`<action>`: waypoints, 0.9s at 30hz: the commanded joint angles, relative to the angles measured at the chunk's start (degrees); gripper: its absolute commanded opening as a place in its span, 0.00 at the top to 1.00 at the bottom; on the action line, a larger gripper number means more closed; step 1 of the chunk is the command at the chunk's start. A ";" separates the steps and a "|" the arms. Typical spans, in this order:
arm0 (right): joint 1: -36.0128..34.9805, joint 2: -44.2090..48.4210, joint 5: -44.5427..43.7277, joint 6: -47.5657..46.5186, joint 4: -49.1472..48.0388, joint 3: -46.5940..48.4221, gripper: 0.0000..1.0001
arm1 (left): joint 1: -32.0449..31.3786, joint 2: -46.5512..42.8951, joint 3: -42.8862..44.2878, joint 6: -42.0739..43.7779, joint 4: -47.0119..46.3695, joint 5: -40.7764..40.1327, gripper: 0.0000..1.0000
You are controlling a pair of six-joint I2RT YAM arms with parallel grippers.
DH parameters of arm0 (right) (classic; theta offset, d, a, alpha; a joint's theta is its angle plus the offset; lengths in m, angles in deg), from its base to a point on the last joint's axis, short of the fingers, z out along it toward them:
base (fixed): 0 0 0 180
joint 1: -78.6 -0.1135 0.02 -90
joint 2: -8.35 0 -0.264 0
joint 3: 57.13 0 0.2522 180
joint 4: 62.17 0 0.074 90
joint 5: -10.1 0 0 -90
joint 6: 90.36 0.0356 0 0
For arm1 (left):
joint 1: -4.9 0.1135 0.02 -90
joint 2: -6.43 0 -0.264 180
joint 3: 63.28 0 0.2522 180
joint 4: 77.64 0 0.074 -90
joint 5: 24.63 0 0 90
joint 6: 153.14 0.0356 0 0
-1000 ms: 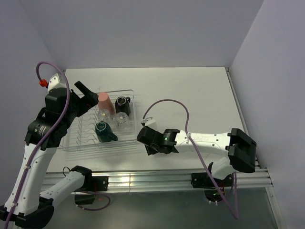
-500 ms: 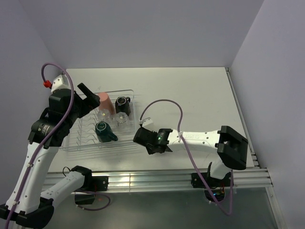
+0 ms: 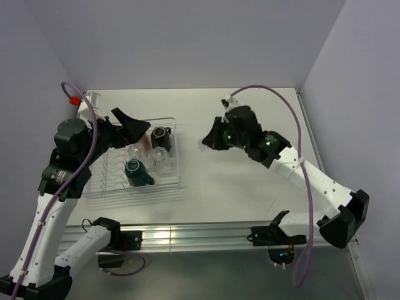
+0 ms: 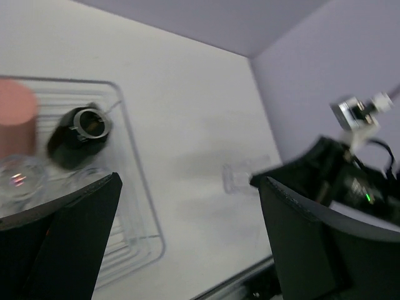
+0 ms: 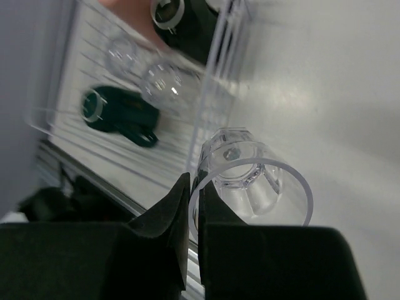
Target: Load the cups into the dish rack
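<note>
Since the right gripper pinches the rim of the clear tumbler, carry it slowly left into the dish rack; the left gripper is wide open and empty.

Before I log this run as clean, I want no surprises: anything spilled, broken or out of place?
Nothing stands out. The one clear tumbler outside the dish rack is pinched by its rim in the right gripper; no spill or breakage shows.
</note>
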 commanded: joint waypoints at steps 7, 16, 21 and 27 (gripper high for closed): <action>12.90 -5.54 43.70 12.50 -30.37 9.79 1.00 | 1.48 7.57 -2.58 -1.20 -24.53 33.25 0.01; 14.49 -10.12 55.77 35.84 -60.30 4.25 1.00 | 1.57 11.18 -3.01 -1.90 -28.91 36.15 0.01; 14.49 -11.70 56.83 40.85 -66.65 3.37 1.00 | 1.57 11.27 -5.12 -4.10 -33.31 38.52 0.01; 14.15 -12.93 56.92 44.02 -70.61 3.54 1.00 | 1.57 12.06 -6.09 -5.33 -34.10 39.05 0.01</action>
